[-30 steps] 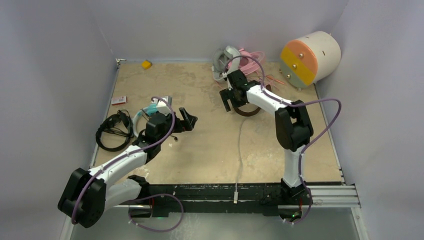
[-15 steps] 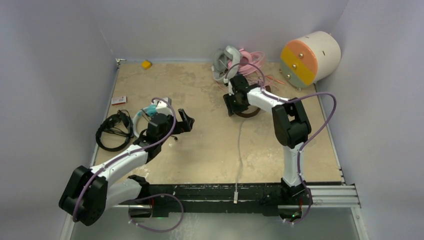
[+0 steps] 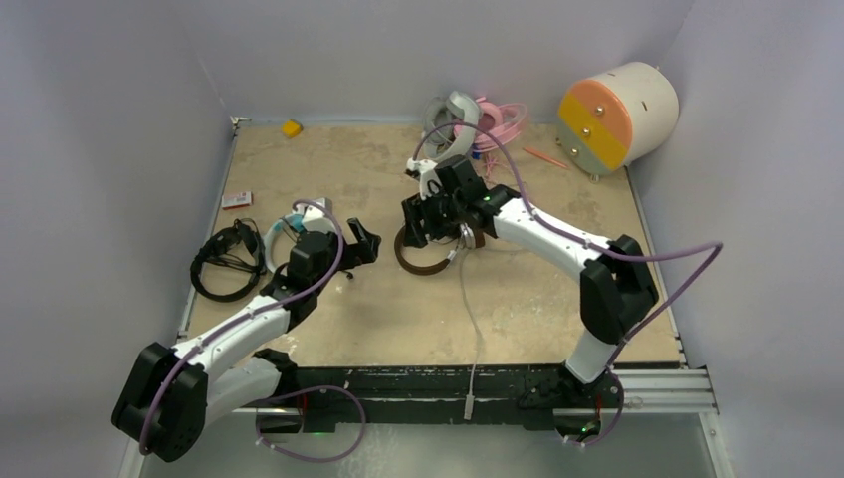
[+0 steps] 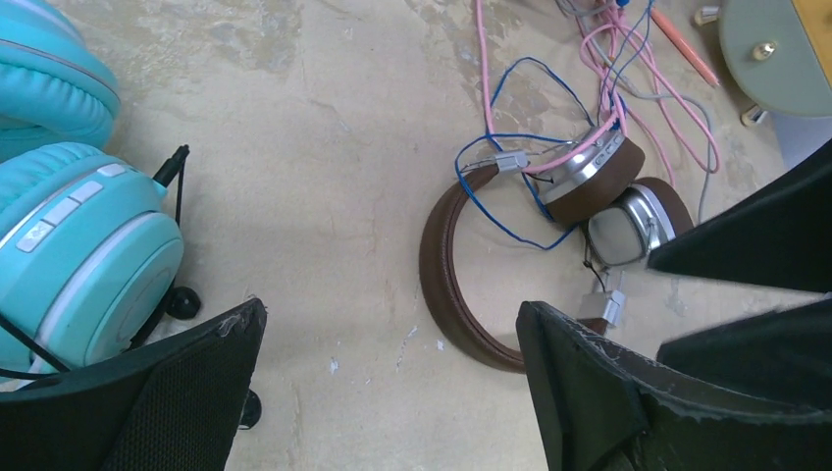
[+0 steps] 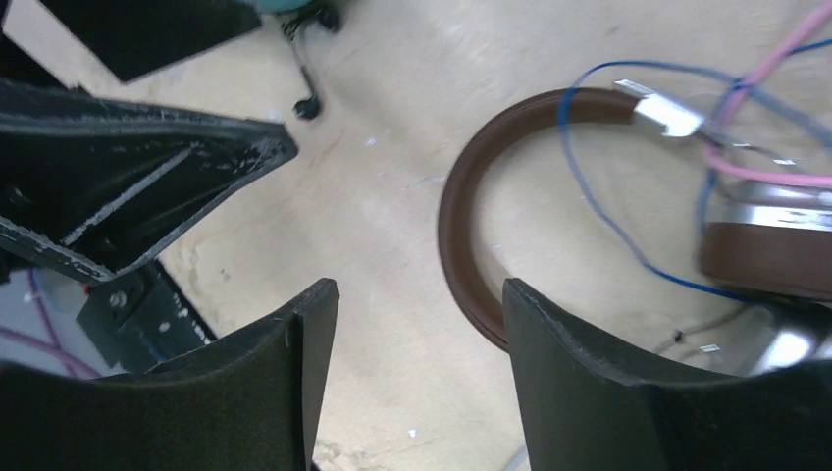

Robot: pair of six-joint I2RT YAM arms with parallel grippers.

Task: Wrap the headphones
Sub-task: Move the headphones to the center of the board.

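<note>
Fingers (image 4: 598, 383) of our left gripper (image 4: 390, 319) stand wide apart and empty, with teal-and-white padded headphones (image 4: 88, 245) at their 9 o'clock. At 3 o'clock, brown-banded, silver-cupped wired headphones (image 3: 423, 261) lie on the beige table (image 3: 557, 299). Fingers (image 5: 589, 383) of our right gripper (image 5: 422, 294) are parted well above the brown band (image 5: 459, 235), clamping nothing.

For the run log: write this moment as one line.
left gripper: jaws open, empty, near teal headphones | right gripper: jaws open at brown headphones | cables: loose, unwrapped
</note>
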